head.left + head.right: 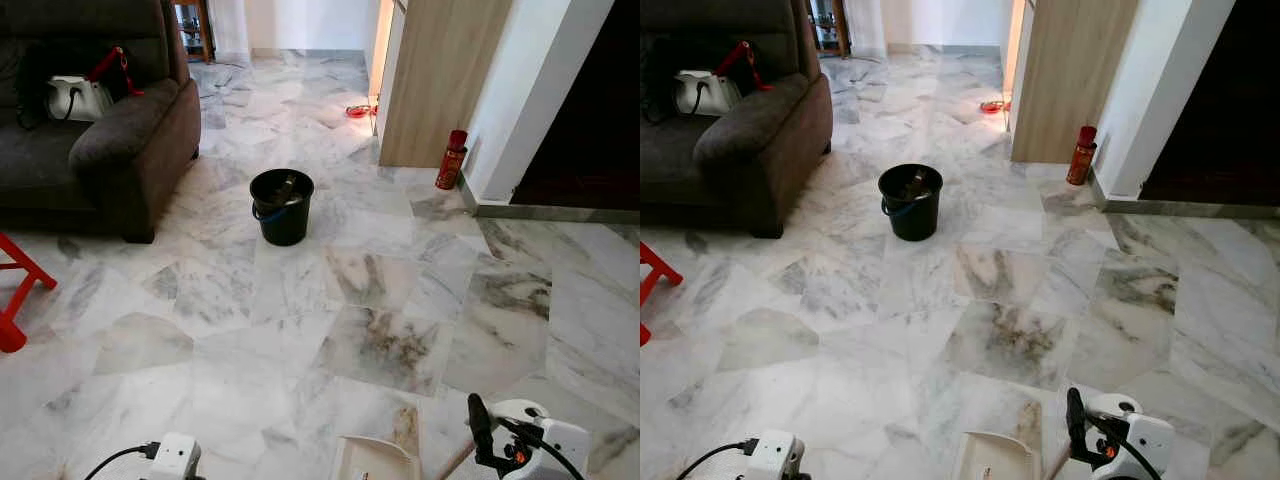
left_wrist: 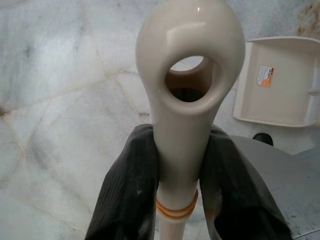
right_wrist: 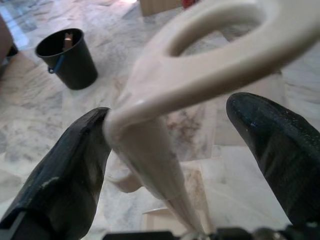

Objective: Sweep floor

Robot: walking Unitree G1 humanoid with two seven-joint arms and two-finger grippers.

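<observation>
I'm looking over a glossy grey-veined marble floor [image 1: 300, 300] with a dark sofa [image 1: 110, 140] on my left. Ahead stand a wooden panel [image 1: 435, 80] and a white wall [image 1: 530, 90]; a red stool [image 1: 15, 290] sits at far left.

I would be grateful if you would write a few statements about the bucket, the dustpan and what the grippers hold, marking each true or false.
1. The black bucket stands upright on the marble floor. True.
2. The left gripper is shut on a cream handle. True.
3. The dustpan is blue. False: it is cream, with a small orange sticker.
4. The red fire extinguisher lies on the sofa. False: it stands on the floor by the wall.
5. The right gripper holds nothing. False: a cream handle lies between its fingers.
</observation>
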